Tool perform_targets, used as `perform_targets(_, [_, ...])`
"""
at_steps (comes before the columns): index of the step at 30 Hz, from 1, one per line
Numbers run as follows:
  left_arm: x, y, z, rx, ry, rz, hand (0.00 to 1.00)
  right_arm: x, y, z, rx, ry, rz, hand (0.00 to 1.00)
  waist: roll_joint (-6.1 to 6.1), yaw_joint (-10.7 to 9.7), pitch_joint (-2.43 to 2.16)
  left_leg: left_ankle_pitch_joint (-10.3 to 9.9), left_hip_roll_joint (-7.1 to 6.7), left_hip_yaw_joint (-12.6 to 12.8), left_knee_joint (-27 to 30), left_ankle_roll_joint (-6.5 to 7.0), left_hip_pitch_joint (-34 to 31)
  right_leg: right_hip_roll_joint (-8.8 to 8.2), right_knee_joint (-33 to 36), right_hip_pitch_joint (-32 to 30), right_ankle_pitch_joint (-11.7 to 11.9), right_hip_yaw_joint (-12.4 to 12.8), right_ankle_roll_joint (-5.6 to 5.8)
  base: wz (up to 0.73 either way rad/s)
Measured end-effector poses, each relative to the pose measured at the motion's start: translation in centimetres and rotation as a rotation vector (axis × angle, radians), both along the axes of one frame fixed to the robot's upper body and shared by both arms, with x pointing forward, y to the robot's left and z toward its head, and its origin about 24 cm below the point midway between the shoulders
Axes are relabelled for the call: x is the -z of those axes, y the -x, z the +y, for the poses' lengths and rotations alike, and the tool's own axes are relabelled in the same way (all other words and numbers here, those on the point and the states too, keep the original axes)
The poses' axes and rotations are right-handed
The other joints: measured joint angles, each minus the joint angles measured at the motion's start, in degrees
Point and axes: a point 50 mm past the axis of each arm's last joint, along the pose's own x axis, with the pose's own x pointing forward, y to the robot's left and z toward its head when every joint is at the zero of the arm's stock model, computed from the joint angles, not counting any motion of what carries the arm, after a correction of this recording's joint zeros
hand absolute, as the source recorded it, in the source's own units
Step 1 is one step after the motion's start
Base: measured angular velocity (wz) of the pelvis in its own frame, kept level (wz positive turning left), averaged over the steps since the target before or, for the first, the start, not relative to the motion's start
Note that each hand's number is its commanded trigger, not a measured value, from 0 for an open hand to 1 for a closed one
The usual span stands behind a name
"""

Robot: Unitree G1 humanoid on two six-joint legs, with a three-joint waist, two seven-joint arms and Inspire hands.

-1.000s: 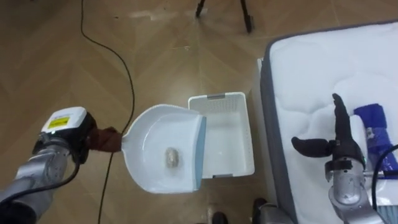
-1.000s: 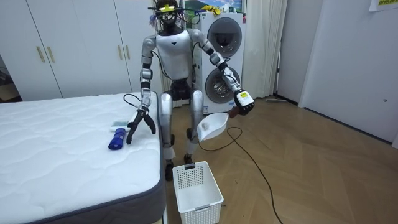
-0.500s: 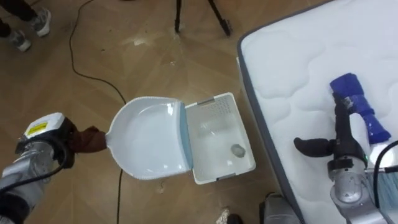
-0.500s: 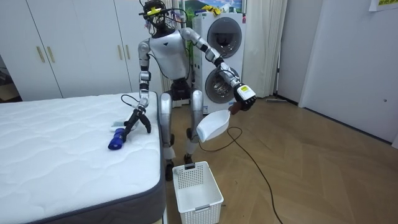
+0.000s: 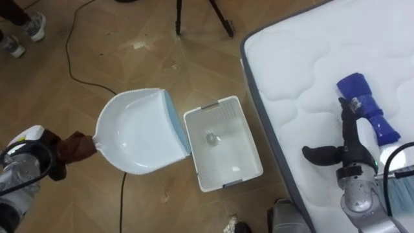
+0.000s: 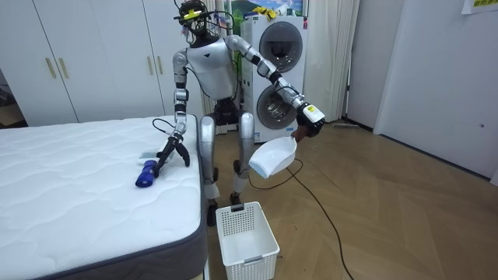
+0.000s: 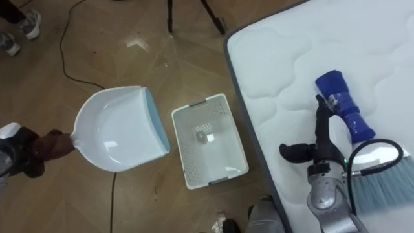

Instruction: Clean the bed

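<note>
The dustpan [image 5: 139, 133] is light, stiff plastic and slick inside. It is best carried by its dark handle [image 5: 72, 146], where the left hand [image 5: 39, 158] has its fingers curled round it, holding the pan over the floor [image 5: 97, 65] just beside the basket [image 5: 226, 165]. The pan looks empty. A small scrap [image 5: 211, 137], light enough to roll or blow about, lies on the basket's bottom, so the tipping seems done. The basket is thin white mesh and would slide easily if knocked. It stands on the floor close along the bed's side edge, near the corner. On the bed [image 5: 304, 65], well in from that side edge, lies the brush [image 5: 362, 103]. Its blue handle is stiff and the best part to grasp, and its pale bristles [image 7: 381, 181] are soft. The right hand [image 5: 352, 158] rests against the brush with fingers straight along the handle and thumb spread wide, gripping nothing. The mattress is quilted, soft and springy, so small bits would likely settle in its dimples and a hand pressing on it would sink. The wooden floor is hard and smooth. Tripod legs [image 5: 220, 16] stand past the basket, and wardrobe doors [image 6: 85, 54] and stacked washing machines [image 6: 276, 47] line the wall behind the robot, which stands at the bed's side.
</note>
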Motion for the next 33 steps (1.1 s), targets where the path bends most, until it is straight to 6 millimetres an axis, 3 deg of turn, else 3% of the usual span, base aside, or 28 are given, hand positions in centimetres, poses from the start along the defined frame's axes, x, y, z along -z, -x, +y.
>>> perform_targets(10, [-0.3, -0.8, -0.7, 0.041, -0.007, -0.010, 1.00, 0.2, 0.1, 0.2, 0.008, -0.018, 0.005, 0.00, -0.11, -0.71, -0.05, 0.00, 0.00, -0.27, 0.10, 0.00, 0.00, -0.38, -0.14, 0.28, 0.00, 0.04, 0.02, 0.01])
perform_targets(17, [-2.1, -3.0, -3.5, 0.189, 0.023, -0.135, 1.00, 0.5, 0.7, -0.1, 0.013, -0.024, 0.014, 0.00, -0.63, -0.58, 0.27, -0.09, 0.15, -0.09, 0.09, 0.19, 1.34, -0.29, -0.26, 1.58, -0.23, 0.26, 0.06, -0.02])
perform_targets(22, [-3.3, -3.0, -6.0, 0.308, 0.085, -0.306, 1.00, 1.1, 1.9, -0.4, 0.015, -0.035, 0.036, 0.00, -1.49, 3.13, 0.46, -1.82, 2.17, 3.35, -0.05, -0.02, 4.45, 3.33, -2.24, 3.45, 0.18, 4.58, -0.18, -0.53])
perform_targets(23, [-3.6, -2.6, -6.1, 0.314, 0.092, -0.348, 1.00, 1.2, 1.9, -0.2, 0.016, -0.046, 0.037, 0.00, -2.36, 4.11, 0.38, -2.14, 2.46, 4.34, -0.45, -0.26, 5.38, 4.25, -2.28, 3.62, 0.19, 6.07, -0.19, -0.62])
perform_targets(26, [-3.1, -1.3, -6.9, 0.323, 0.136, -0.408, 1.00, 1.8, 2.8, -0.5, 0.060, -0.094, 0.052, 0.00, -3.79, 4.34, -0.11, -2.57, 3.58, 5.41, -1.77, -0.70, 8.65, 6.29, -4.65, 6.24, 0.39, 7.64, -0.35, -0.44])
perform_targets(28, [-2.1, -0.1, -7.4, 0.328, 0.153, -0.395, 1.00, 2.5, 3.9, -0.7, 0.092, -0.119, 0.079, 0.00, -5.72, 5.83, -1.17, -2.91, 4.42, 6.91, -3.63, -1.28, 12.30, 7.97, -6.48, 9.05, 0.64, 9.46, -0.58, -0.56])
perform_targets(31, [-1.9, 0.3, -7.9, 0.335, 0.173, -0.401, 1.00, 2.8, 4.8, -0.7, 0.099, -0.125, 0.091, 0.00, -7.20, 5.81, -1.98, -3.27, 5.31, 7.59, -5.64, -1.65, 15.73, 9.85, -9.67, 12.56, 1.65, 10.51, -0.57, -0.40])
perform_targets(33, [-1.7, 0.6, -8.4, 0.342, 0.190, -0.405, 1.00, 2.7, 5.1, -0.6, 0.098, -0.137, 0.085, 0.00, -7.84, 5.63, -2.22, -3.27, 5.33, 7.84, -7.21, -1.65, 18.22, 10.37, -11.16, 14.50, 2.13, 11.07, -0.50, -0.44])
